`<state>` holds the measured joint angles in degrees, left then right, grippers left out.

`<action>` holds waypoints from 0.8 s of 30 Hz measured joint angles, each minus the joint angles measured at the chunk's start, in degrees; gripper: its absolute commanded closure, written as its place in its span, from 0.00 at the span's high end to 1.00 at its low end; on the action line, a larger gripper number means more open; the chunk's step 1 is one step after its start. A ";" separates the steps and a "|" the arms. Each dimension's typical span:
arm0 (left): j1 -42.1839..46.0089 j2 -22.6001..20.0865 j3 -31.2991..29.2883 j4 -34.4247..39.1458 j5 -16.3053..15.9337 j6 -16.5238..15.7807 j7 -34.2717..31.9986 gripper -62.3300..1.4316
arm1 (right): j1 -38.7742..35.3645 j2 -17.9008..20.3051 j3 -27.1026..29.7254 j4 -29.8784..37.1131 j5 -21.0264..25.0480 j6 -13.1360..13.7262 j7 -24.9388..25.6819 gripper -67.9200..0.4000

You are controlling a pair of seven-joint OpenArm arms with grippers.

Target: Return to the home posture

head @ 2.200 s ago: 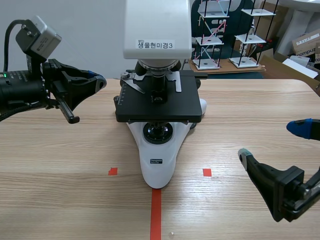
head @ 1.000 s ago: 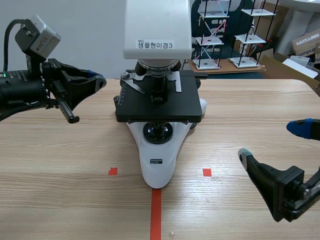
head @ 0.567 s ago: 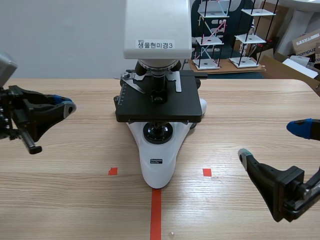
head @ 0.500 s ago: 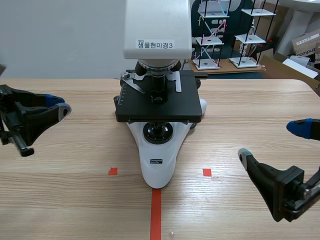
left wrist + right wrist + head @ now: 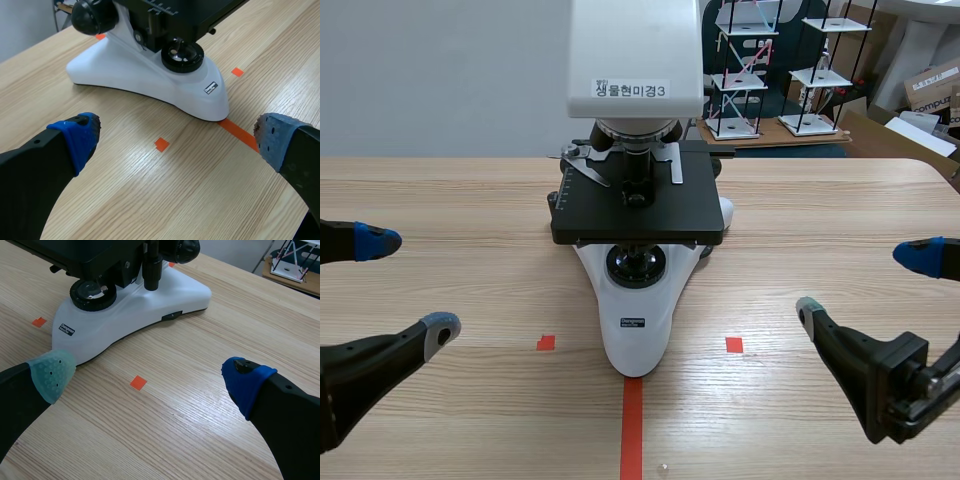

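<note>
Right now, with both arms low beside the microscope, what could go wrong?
1. The left gripper and the right gripper are both wide open. An inward swing could clip the microscope between them, at its base or stage.
2. Both hang low over the table, so any drop might scrape a fingertip on the wood.

"생물현미경3" on microscope label (image 5: 631, 90)

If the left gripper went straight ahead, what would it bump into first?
Probably the microscope's white base, which sits straight ahead of the open left gripper. Depth is unclear, so it might touch the table first.
</note>
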<state>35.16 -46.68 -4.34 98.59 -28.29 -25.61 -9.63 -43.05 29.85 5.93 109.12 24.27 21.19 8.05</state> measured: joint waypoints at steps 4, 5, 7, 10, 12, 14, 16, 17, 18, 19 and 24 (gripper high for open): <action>4.02 3.69 -3.04 3.63 2.19 0.00 -0.02 1.00 | 0.00 0.00 0.00 0.00 0.00 0.00 0.00 0.95; 4.63 4.57 -3.34 4.37 3.04 0.00 -0.02 1.00 | 0.00 0.00 0.00 0.00 0.00 0.00 0.00 0.95; 5.57 6.14 -3.48 5.60 3.52 0.00 -0.02 1.00 | 0.00 0.00 0.00 0.00 0.00 0.00 0.00 0.95; 6.36 7.87 -3.56 6.97 4.50 -0.02 -0.02 1.00 | 0.00 0.00 0.00 0.00 0.00 0.00 0.46 0.95; 6.45 8.76 -3.56 7.32 4.52 0.00 0.02 1.00 | 0.00 0.00 0.00 0.00 0.00 0.00 0.46 0.95; 6.40 9.40 -3.56 7.32 4.52 0.00 0.63 1.00 | 0.00 0.02 0.00 0.00 0.00 0.00 0.44 0.95; 6.43 9.75 -3.56 7.32 4.72 0.02 0.63 1.00 | 0.00 0.00 0.00 0.00 0.00 0.00 0.46 0.95; 6.43 9.92 -3.56 7.32 4.76 0.00 0.68 1.00 | 0.00 0.00 0.00 0.00 0.00 0.00 0.46 0.95; 6.43 10.12 -3.56 7.32 4.81 0.00 0.63 1.00 | 0.00 0.00 0.00 0.00 0.00 0.00 0.46 0.95; 6.40 10.32 -3.56 7.32 5.25 0.00 0.61 1.00 | 0.00 0.02 0.00 0.00 0.00 0.00 0.46 0.95; 6.25 10.49 -3.56 7.32 6.16 0.00 0.81 1.00 | 0.00 0.00 0.00 0.00 0.00 0.00 0.48 0.95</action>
<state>41.41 -36.18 -7.90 105.91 -22.13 -25.61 -8.82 -43.05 29.85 5.93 109.12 24.27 21.19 8.54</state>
